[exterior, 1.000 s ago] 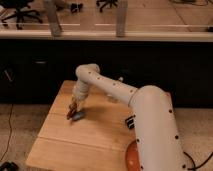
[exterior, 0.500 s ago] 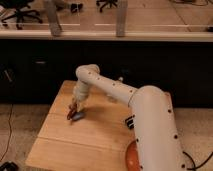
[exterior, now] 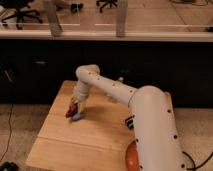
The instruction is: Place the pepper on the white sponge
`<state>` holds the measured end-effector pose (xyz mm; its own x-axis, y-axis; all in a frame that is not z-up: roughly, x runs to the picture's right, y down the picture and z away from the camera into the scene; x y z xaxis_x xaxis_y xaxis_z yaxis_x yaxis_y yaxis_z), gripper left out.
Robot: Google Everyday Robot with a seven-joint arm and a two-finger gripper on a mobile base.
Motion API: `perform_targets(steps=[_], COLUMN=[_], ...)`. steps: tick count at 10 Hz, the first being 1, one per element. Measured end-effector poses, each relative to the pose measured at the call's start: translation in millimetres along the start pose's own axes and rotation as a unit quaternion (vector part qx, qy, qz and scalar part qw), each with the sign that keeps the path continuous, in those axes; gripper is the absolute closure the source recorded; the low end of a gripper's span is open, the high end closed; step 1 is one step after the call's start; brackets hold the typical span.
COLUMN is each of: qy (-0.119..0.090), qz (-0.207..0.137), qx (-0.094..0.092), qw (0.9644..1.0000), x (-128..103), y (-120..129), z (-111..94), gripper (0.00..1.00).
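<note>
Tool [exterior: 75, 107] sits low over the left part of the tabletop [exterior: 95, 135], closer to the far edge than to the near edge. It points down from the end of the white arm [exterior: 120, 92], which reaches in from the near right corner and bends at an elbow near the far edge. How far the tool is spread I cannot tell.

Pepper [exterior: 71, 110] is right at the tool tip, a small red elongated shape lying slightly tilted. The tool does not grip it; whether it touches it cannot be told.

White sponge [exterior: 78, 117] lies flat on the tabletop just under and beside the tool tip, on the side toward the near edge. Pepper and white sponge appear to touch or overlap at the sponge's left end; whether the pepper's weight rests on it is not clear.

Black ribbed object [exterior: 130, 122] lies toward the right edge, partly hidden by the arm. Orange-red disc [exterior: 131, 159] shows at the near edge, beside the arm's base.
</note>
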<state>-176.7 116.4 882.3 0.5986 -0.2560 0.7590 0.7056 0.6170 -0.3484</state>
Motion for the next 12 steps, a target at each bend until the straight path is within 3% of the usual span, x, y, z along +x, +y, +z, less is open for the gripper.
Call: perform_targets(steps=[4, 9, 12], qy=[-0.001, -0.019, -0.02], qz=[0.002, 0.01, 0.02], qx=[0.001, 0.049, 0.056], qw=[1.0, 0.9986, 0.998], x=[0.8, 9.4, 10.1], y=[1.1, 11.3, 13.4], z=[0.6, -24.6, -31.3], gripper=[0.2, 0.2, 0.2])
